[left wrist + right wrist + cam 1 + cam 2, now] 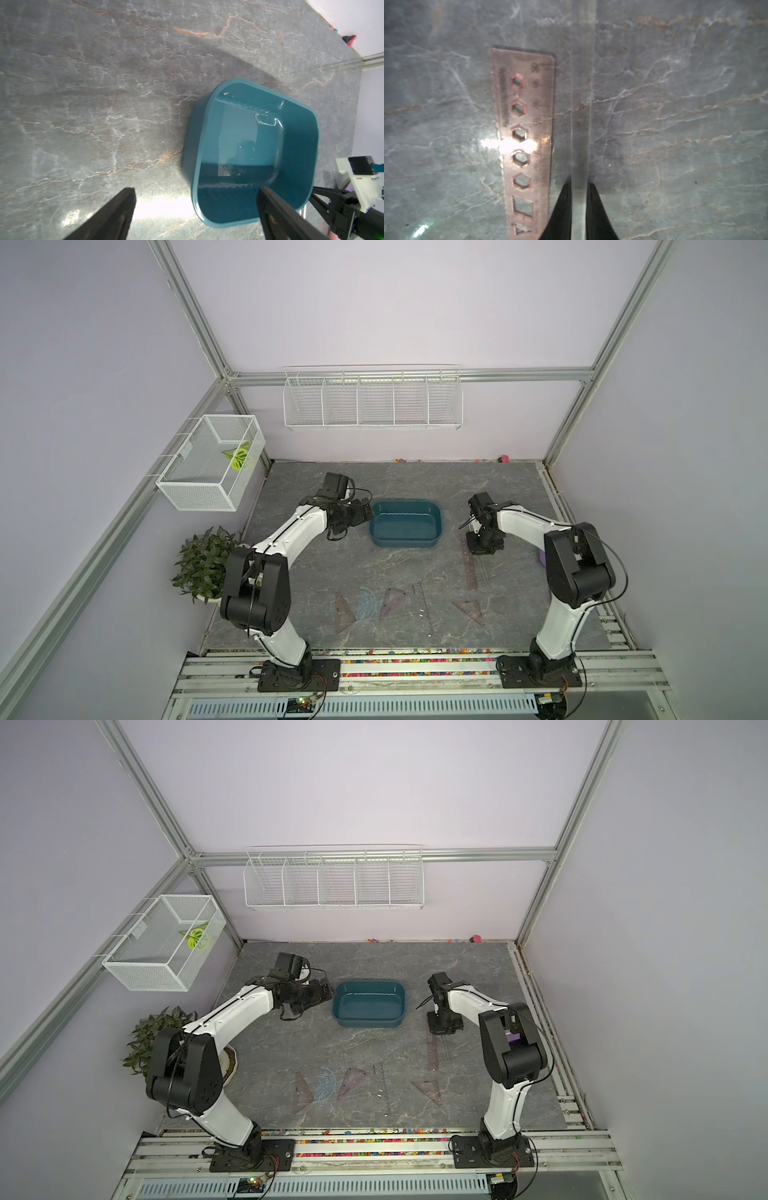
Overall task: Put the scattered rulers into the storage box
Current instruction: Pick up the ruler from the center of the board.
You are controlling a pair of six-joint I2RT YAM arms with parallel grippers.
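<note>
The dark teal storage box [405,522] [369,1004] [249,155] stands mid-table. My left gripper [365,512] [326,992] [196,190] hovers at its left end, open and holding nothing. To the right of the box, my right gripper [484,547] [444,1027] [579,185] points down at the table, shut on a clear straight ruler [581,104]. Beside it lies a smoky brown stencil ruler [525,135] [469,568]. Nearer the front lie a brownish triangle [345,612], a bluish protractor [368,601], a second triangle [392,601], a clear strip [424,608] and a third triangle [469,610].
A potted plant [203,564] stands at the table's left edge behind the left arm. A white mesh basket [212,464] hangs on the left wall and a wire rack [372,400] on the back wall. A purple item [542,560] sits behind the right arm.
</note>
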